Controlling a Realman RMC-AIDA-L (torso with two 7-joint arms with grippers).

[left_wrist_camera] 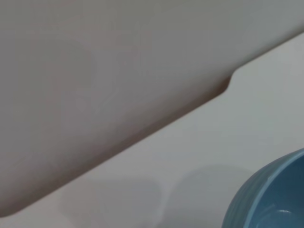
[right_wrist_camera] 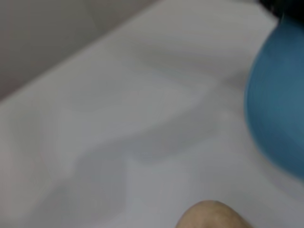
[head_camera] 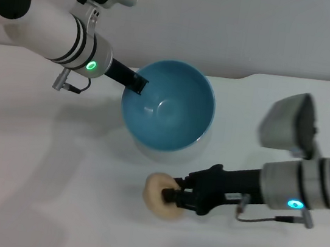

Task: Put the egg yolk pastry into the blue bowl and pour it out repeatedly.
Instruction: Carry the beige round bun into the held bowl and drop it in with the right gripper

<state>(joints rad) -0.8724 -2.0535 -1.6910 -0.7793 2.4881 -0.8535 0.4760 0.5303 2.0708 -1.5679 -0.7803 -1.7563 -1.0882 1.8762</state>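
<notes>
The blue bowl (head_camera: pixel 167 105) is held tilted, its opening facing me, above the white table. My left gripper (head_camera: pixel 137 84) is shut on the bowl's left rim. The bowl looks empty inside. Its outer wall shows in the left wrist view (left_wrist_camera: pixel 270 199) and in the right wrist view (right_wrist_camera: pixel 280 114). The egg yolk pastry (head_camera: pixel 156 191), a pale tan ball, is in front of the bowl, low over the table. My right gripper (head_camera: pixel 172 196) is shut on it from the right. The pastry's top edge (right_wrist_camera: pixel 211 216) shows in the right wrist view.
The white table (head_camera: pixel 49 205) stretches around both arms. Its back edge runs along a grey wall (head_camera: pixel 258 32), with a step in the edge (head_camera: pixel 245 79) behind the bowl to the right.
</notes>
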